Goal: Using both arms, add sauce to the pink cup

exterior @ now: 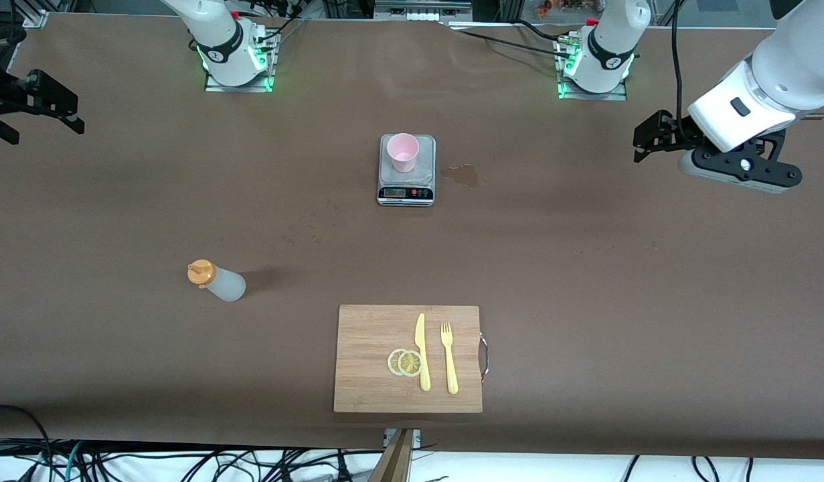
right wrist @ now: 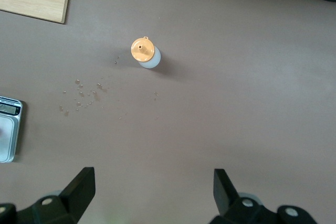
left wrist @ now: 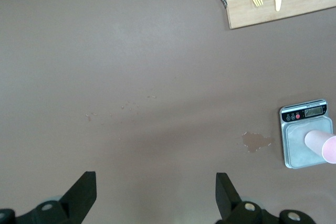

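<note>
Where brown table shows stain, scale sits beside.

The pink cup stood on the scale. The sauce stood nearer the front camera, toward the right arm's end, beside the cutting board.

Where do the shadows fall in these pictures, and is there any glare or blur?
Front view: the sauce bottle casts a soft shadow toward the left arm's end; green lights glow at both bases. Right wrist view: the same shadow shows beside the bottle, everything sharp. Left wrist view: a soft shadow across the middle of the table, a faint sheen above it; the pink cup looks stretched at the edge.
</note>
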Controlling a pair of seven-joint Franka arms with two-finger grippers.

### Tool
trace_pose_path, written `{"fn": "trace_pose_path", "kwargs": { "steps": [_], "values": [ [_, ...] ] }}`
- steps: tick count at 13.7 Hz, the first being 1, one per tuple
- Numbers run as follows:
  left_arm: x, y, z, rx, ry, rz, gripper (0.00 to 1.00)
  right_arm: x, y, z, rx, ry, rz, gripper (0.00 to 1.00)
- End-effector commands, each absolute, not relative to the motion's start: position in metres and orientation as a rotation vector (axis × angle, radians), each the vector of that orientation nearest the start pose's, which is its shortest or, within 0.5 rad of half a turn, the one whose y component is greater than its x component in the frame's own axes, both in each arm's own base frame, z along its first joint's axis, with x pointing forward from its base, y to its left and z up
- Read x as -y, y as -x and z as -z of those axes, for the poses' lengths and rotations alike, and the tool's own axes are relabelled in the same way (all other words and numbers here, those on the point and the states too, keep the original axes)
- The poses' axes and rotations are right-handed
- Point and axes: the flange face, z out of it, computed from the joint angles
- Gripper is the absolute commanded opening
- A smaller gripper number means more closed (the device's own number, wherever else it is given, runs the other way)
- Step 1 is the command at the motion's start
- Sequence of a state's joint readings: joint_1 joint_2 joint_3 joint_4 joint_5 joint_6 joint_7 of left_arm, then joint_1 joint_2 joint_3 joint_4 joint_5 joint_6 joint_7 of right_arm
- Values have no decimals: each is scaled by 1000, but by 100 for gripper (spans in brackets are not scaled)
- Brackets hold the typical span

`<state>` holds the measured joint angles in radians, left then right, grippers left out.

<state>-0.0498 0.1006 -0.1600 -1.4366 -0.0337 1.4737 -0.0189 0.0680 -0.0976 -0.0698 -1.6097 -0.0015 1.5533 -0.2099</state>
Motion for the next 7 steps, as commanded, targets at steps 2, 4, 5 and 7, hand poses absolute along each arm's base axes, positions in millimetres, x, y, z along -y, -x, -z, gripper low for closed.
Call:
{"fn": "trace_pose_path", "kwargs": {
  "steps": [2, 4, 5, 7],
  "values": [
    [104, -565, -636, -218, 3192, -58, 100, 2, -540, -644, 349, 3133, 39, 100],
    [102, -568, -635, -102, 3198, -27, 100, -3, -546, -641, 349, 3132, 35, 100],
    [101, -569, -634, -30, 3200, -7, 100, -10, -546, -644, 359, 3135, 44, 100],
    [102, -564, -636, -5, 3197, -2, 100, -11, -547, -647, 384, 3165, 54, 100]
  ]
}}
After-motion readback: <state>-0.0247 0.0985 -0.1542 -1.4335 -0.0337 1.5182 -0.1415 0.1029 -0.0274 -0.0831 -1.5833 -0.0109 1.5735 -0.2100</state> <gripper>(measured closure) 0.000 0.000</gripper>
